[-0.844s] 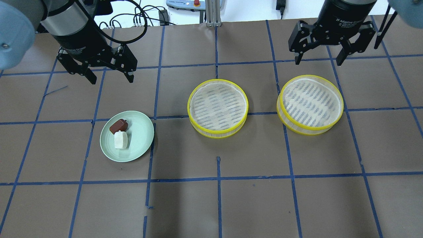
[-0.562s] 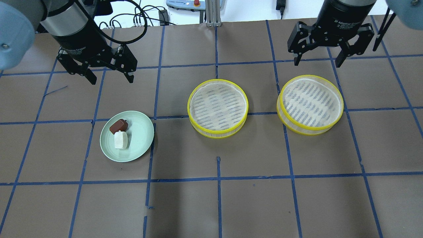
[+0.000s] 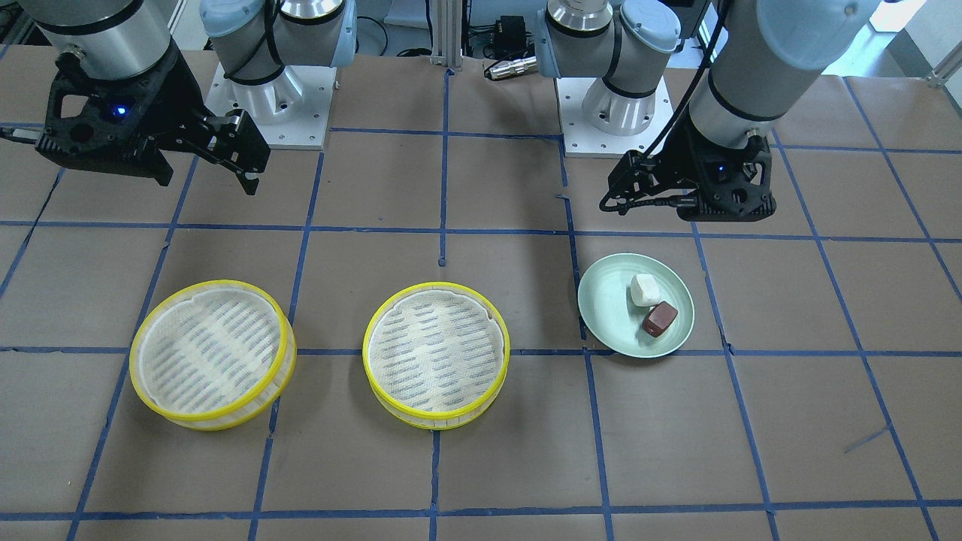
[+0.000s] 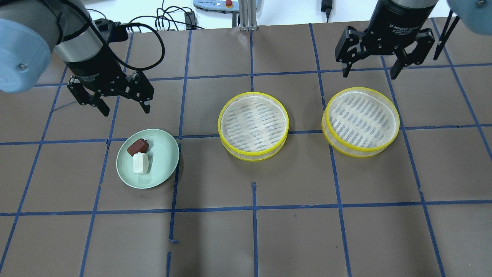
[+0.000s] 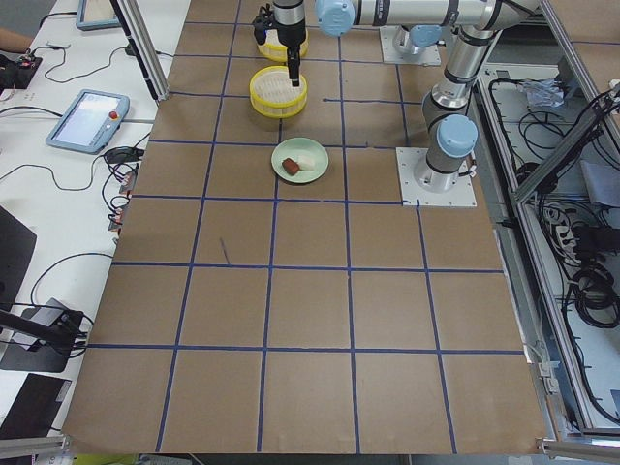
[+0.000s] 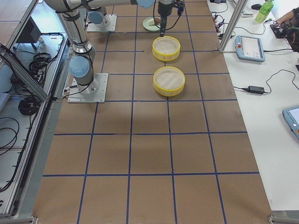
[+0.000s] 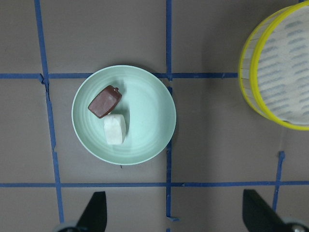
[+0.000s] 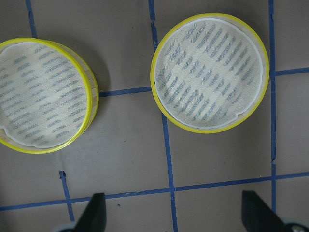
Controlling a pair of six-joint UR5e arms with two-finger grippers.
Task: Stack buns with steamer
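Observation:
A white bun [image 4: 140,163] and a reddish-brown bun [image 4: 137,147] lie side by side on a pale green plate [image 4: 164,157] at the left. Both also show in the left wrist view, the white bun [image 7: 115,129] and the brown bun [image 7: 105,101]. Two round yellow-rimmed steamers stand empty, one in the middle [image 4: 253,125] and one on the right [image 4: 360,121]. My left gripper [image 4: 126,110] is open and empty, above the table just behind the plate. My right gripper [image 4: 369,74] is open and empty, behind the right steamer.
The table is brown paper marked by a grid of blue tape [image 4: 253,207]. Both robot bases [image 3: 612,113] stand at the table's front edge. Cables and a pendant [image 4: 215,4] lie beyond the back edge.
My left gripper has moved forward and lower, closer to the plate. The right gripper has barely shifted. Buns and steamers have not moved.

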